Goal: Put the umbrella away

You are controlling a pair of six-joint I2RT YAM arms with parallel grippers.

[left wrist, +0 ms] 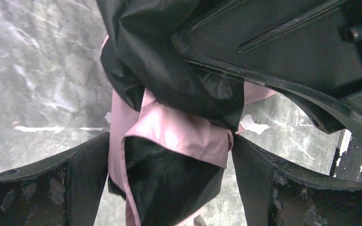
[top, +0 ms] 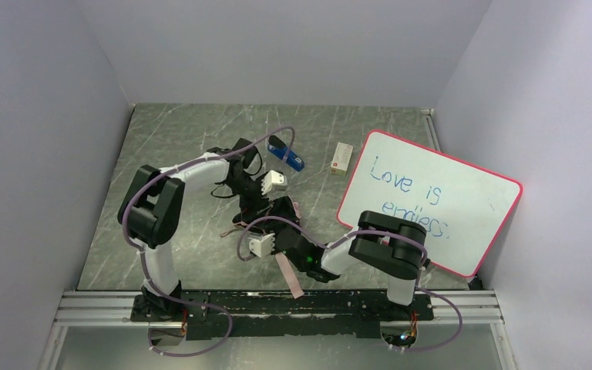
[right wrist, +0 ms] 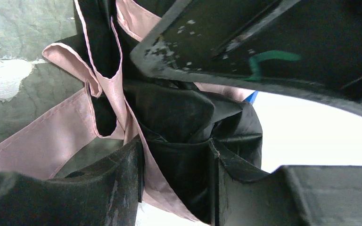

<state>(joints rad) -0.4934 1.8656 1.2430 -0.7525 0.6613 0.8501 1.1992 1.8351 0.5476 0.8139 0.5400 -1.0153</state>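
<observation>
Closest to the lens, the left claw (left wrist: pixel 202 117) has its dark fingers (left wrist: pixel 283 52) open around bunched fabric of the umbrella (left wrist: pixel 179 129) (pale pink outside, black inside). The right claw (right wrist: pixel 184 113) pinches a crumpled black fold, with pink panels spilling to its left. Seen from above, the umbrella lies collapsed mid-worktop (top: pixel 169 139) between both claws, its pink strap (top: pixel 287 276) trailing toward the arm bases. Beyond it lie a blue stapler (top: pixel 287 156) and a small white box (top: pixel 341 158). A pink-framed whiteboard (top: pixel 432 196) sits at the right.

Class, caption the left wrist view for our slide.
Left gripper open around bunched pink-and-black fabric of the umbrella over the table.
</observation>
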